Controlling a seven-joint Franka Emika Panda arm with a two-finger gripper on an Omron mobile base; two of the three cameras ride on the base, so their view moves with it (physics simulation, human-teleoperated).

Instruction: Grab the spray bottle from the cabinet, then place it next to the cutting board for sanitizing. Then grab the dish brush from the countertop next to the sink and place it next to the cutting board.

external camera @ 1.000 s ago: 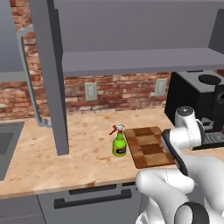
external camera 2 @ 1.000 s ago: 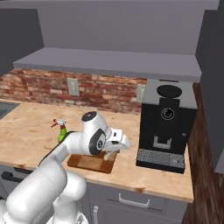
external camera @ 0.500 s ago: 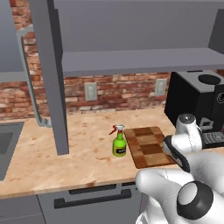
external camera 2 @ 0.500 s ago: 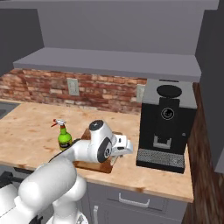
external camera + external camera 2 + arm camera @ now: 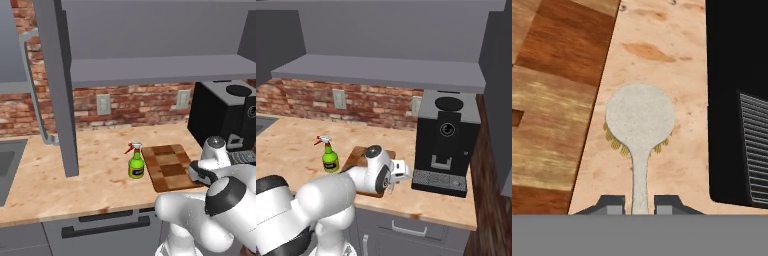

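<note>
Dish brush handle sits pinched in my gripper, over the tabletop between the cutting board and a black machine. Spray bottle already stands beside the board. I only need to let go. I cannot tell if the bristles touch down.

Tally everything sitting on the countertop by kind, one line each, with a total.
Spray bottle: 1
Cutting board: 1
Dish brush: 1, its handle between the fingers of the gripper, head down on the countertop beside the board
Coffee machine: 1
Total: 4
</note>
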